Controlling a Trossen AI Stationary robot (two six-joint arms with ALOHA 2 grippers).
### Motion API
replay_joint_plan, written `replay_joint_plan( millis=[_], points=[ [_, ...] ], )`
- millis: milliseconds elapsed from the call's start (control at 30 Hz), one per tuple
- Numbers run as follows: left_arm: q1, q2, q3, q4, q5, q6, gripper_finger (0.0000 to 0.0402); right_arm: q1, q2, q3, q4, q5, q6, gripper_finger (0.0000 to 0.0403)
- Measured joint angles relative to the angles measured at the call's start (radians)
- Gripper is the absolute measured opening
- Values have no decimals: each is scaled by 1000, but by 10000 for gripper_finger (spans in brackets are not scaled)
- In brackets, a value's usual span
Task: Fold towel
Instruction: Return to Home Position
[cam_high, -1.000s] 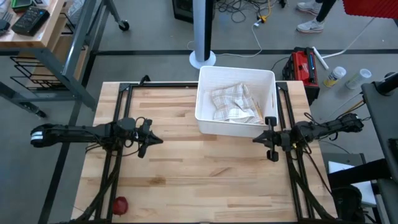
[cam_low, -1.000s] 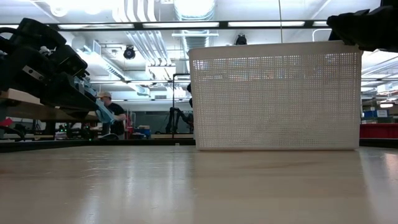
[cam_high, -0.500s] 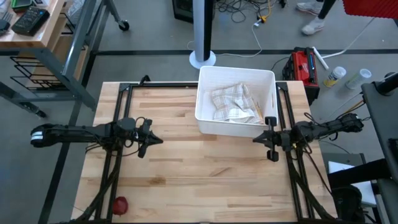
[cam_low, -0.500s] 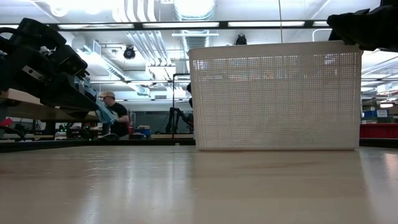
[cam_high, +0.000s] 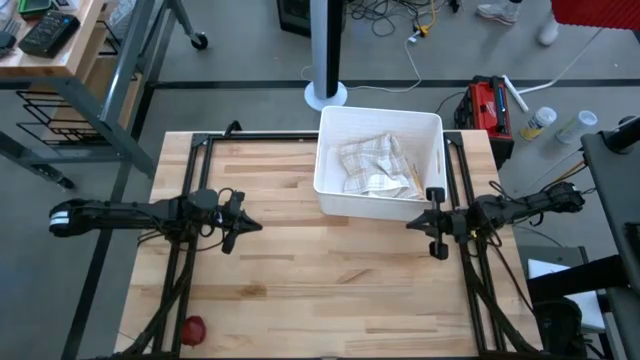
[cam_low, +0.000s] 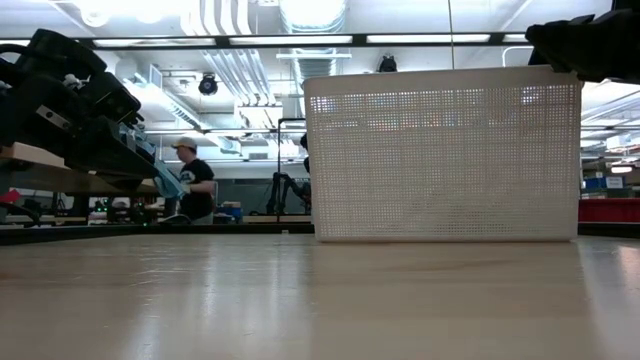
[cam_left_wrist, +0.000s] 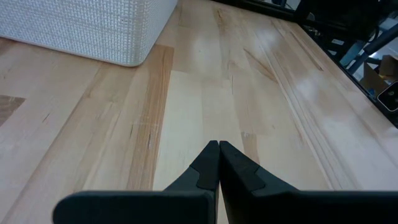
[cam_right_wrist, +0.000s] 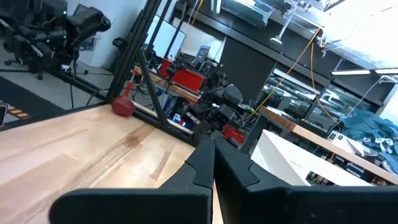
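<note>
A crumpled pale checked towel lies inside a white perforated basket at the table's far middle; the basket's wall hides it in the low view. My left gripper hovers shut over the table's left half, left of the basket, pointing right; its own view shows the fingers closed above bare wood. My right gripper hovers shut just near of the basket's near right corner, pointing left, with its fingers closed.
A small red ball sits at the table's near left corner, also seen in the right wrist view. Black rails run along both table sides. Bare wood spans the near half. A person moves in the room beyond.
</note>
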Motion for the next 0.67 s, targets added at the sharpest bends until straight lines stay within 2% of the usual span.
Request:
replay_joint_plan(
  millis=[667],
  points=[
    [0, 0, 0, 0, 0, 0, 0, 0, 0, 0, -2, 0, -14, 0]
  ],
)
